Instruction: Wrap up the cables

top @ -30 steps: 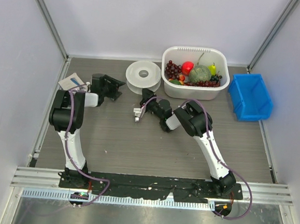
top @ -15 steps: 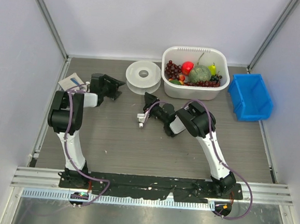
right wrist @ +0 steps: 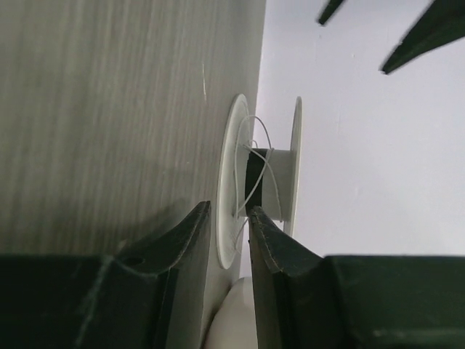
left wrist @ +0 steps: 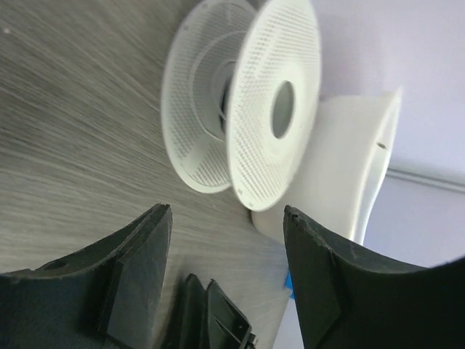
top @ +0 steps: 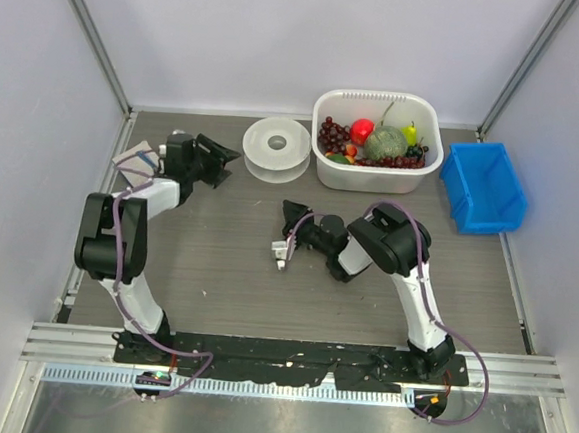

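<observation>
Looped loosely round the hub of the spool: thin white cord. Just left of the spool, spread wide: left gripper. Just in front of the spool, nearly pressed together: right gripper; cannot tell whether pinching anything.

You're working on a matt grey wood-grain tabletop. The round translucent white plastic spool has smooth, finely perforated flanges. The thin white cord looks string-like, and the blue plastic bin is glossy.

A grey wood-grain surface sits boxed by plain pale walls. A metal rail runs along 6 o'clock.
</observation>
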`<state>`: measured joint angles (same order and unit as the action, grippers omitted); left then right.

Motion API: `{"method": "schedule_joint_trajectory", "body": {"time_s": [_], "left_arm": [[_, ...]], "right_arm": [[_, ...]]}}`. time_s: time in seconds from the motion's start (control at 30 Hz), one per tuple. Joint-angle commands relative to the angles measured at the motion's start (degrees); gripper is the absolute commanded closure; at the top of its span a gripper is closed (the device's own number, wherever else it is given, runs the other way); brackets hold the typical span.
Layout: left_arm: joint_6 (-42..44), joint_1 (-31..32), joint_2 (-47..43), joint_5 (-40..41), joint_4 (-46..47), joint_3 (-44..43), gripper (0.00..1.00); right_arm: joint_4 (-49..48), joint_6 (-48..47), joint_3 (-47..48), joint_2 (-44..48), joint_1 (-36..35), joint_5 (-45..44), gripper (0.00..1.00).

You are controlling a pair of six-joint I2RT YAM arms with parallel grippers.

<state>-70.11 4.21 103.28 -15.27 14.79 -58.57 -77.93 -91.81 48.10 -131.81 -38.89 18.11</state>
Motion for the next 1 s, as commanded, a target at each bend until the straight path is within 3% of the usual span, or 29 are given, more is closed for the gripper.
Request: {"method": "schedule_joint_trajectory", "body": {"time_s": [0.0,0.13,0.33,0.4,0.5,0.6,0.7,0.77,0.87,0.97], "left_arm": [[6.99,-0.34,-9.57,-2.04,-4.84,0.73,0.33],[13.49,-0.25,-16.43,-4.23,-12.22,-0.32,0.3],[26.75,0.01,-25.22,-9.69,-28.56,-4.18,0.06],[32.46,0.01,-27.78,-11.36,-34.61,-6.98,0.0],[43.0,0.8,-29.98,-13.12,-47.09,-12.78,0.0],[52.67,1.24,-31.3,-12.85,-56.42,-18.32,0.0],[62.86,1.59,-31.22,-14.61,-65.65,-23.07,0.0],[68.14,2.29,-30.6,-11.99,-71.09,-25.18,0.0],[73.96,2.3,-30.95,-9.53,-73.49,-24.59,0.0],[74.5,2.3,-34.8,-4.87,-68.16,-19.24,0.0]], "right_arm": [[-7.85,0.75,-4.84,8.66,-1.01,1.05,0.67],[-4.87,2.16,-10.2,18.5,-1.8,-1.31,0.67],[5.58,6.46,-16.98,39.21,-2.06,-8.07,0.66],[10.67,8.83,-18.73,47.03,-2.15,-10.88,0.64],[28.54,13.31,-18.22,59.53,-2.33,-15.63,0.6],[48.06,23.91,-14.71,72.17,-2.33,-24.42,0.54],[59.45,33.78,-9.53,79.31,-2.33,-33.1,0.48],[68.14,45.52,-5.67,82.13,-2.33,-38.29,0.46],[81.04,56.28,-1.35,84.61,-2.15,-42.45,0.42],[89.51,70.57,0.94,86.37,2.76,-40.61,0.36]]}}
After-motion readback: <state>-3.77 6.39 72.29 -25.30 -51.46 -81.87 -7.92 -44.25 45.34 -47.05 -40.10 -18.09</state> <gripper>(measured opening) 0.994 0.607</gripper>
